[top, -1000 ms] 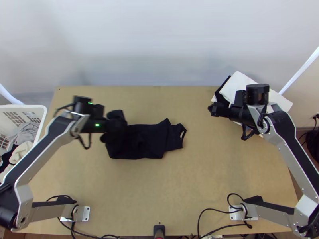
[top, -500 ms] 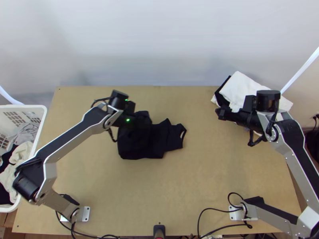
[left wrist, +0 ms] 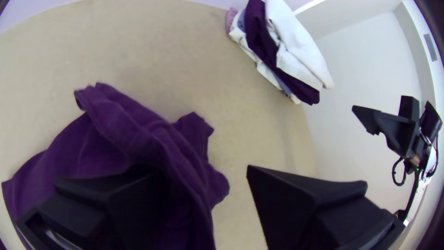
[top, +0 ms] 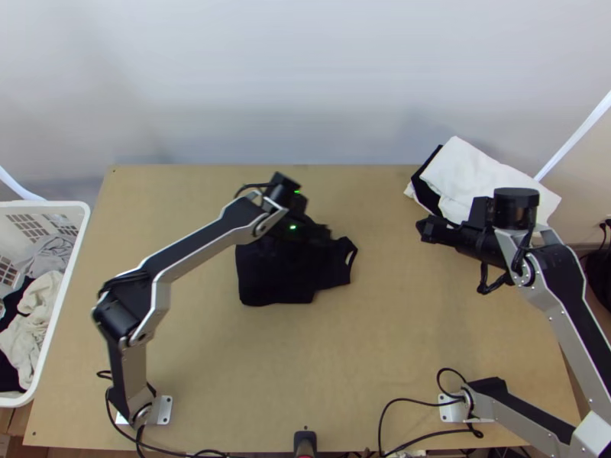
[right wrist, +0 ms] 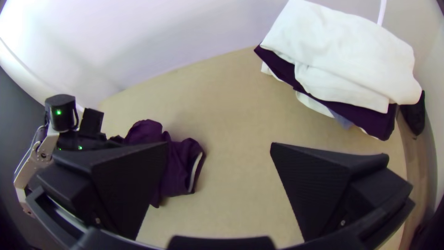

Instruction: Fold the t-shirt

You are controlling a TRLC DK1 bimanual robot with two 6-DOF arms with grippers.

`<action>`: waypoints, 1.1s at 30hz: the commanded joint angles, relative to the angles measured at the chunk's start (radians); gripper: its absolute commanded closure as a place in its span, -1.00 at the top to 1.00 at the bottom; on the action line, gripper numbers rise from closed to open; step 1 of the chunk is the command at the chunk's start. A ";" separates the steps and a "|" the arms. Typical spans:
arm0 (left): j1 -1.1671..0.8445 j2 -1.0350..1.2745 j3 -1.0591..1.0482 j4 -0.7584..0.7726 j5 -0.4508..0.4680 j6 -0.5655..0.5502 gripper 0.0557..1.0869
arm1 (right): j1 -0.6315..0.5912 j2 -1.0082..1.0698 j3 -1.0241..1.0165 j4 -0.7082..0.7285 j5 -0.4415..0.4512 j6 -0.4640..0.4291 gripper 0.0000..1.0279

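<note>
The left gripper (top: 324,233) has its flat fingers parted over the rumpled black t-shirt (top: 275,278). The right gripper (top: 425,229), fingers spread, is near the soft folded stack (top: 477,172) at the tabletop's (top: 382,343) far right corner.

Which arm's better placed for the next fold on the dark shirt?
Left, I'd say: the left gripper is open at the shirt. The right gripper, also open, is off to the side near the clothes stack.
</note>
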 commanded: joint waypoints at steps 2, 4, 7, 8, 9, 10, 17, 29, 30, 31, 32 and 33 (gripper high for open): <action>-0.015 0.008 0.140 0.005 0.003 -0.005 0.93 | 0.022 0.021 -0.065 0.036 0.005 0.029 0.93; -0.009 -0.007 0.184 0.005 0.003 -0.019 0.93 | 0.035 0.047 -0.090 0.064 0.005 0.029 0.93; 0.015 -0.072 0.220 0.001 0.017 -0.032 0.93 | 0.069 0.102 -0.116 0.107 0.005 0.040 0.93; 0.028 -0.102 0.221 0.001 0.023 -0.032 0.93 | 0.086 0.122 -0.119 0.122 0.005 0.040 0.93; 0.040 -0.131 0.221 0.001 0.031 -0.032 0.93 | 0.104 0.147 -0.113 0.131 0.005 0.040 0.93; 0.051 -0.158 0.221 0.000 0.043 -0.033 0.93 | 0.123 0.170 -0.103 0.139 0.005 0.040 0.93; 0.103 -0.263 0.178 -0.075 0.051 -0.016 0.93 | 0.181 0.265 -0.018 0.142 0.005 0.033 0.93; 0.221 -0.406 0.097 -0.140 0.068 0.005 0.93 | 0.203 0.452 0.055 0.223 -0.004 0.003 0.93; 0.233 -0.421 0.097 -0.150 0.068 0.008 0.93 | 0.203 0.480 0.062 0.225 -0.019 0.001 0.93; 0.250 -0.435 0.097 -0.160 0.068 0.011 0.93 | 0.203 0.506 0.068 0.231 -0.038 0.001 0.93; 0.264 -0.451 0.095 -0.170 0.068 0.013 0.93 | 0.201 0.529 0.075 0.240 -0.054 0.003 0.93; 0.281 -0.463 0.095 -0.187 0.068 0.021 0.93 | 0.201 0.553 0.081 0.249 -0.070 0.003 0.93</action>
